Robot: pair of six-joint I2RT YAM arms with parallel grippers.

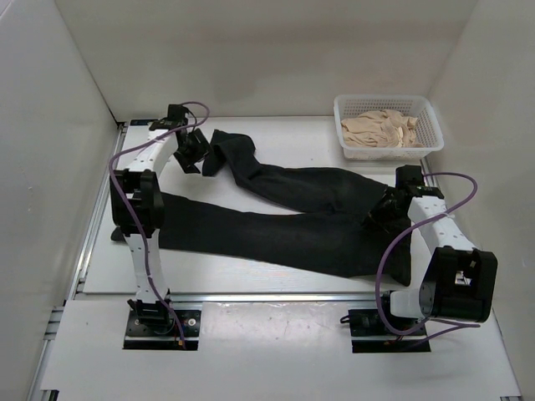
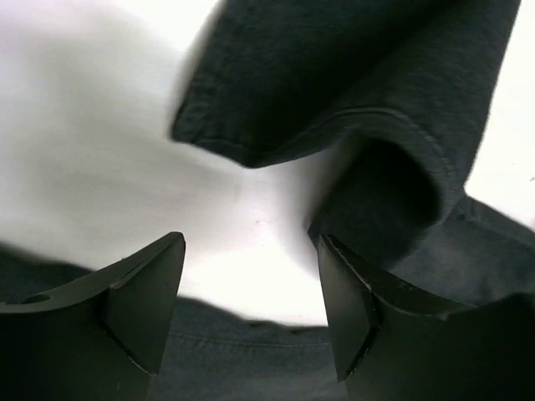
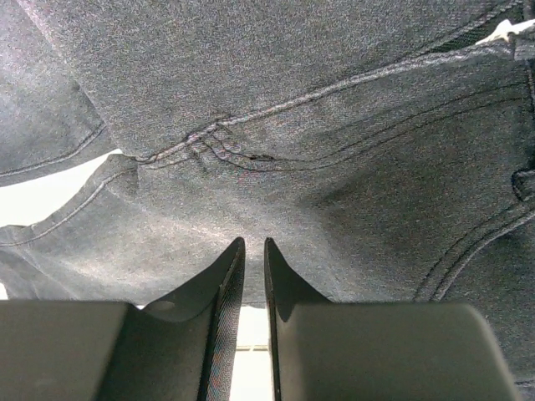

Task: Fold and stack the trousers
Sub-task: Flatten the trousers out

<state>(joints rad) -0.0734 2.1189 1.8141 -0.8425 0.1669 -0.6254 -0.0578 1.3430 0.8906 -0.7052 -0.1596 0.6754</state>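
walls: plain white panel walls (image 1: 251,50) on three sides | support: flat white table (image 1: 251,280) | light: soft, even

The trousers (image 1: 276,221) are showing as dark, matt woven cloth — faintly grainy, with raised stitched seams; the basket (image 1: 393,152) is looking like white lattice plastic; the table (image 1: 251,281) is reading smooth, matt white.

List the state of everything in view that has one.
trousers: unfolded, spread flat, far leg's end curled over
left gripper: open, empty, at that leg end
right gripper: barely open, tips at the crotch seam, nothing between
basket: upright, holding beige cloth
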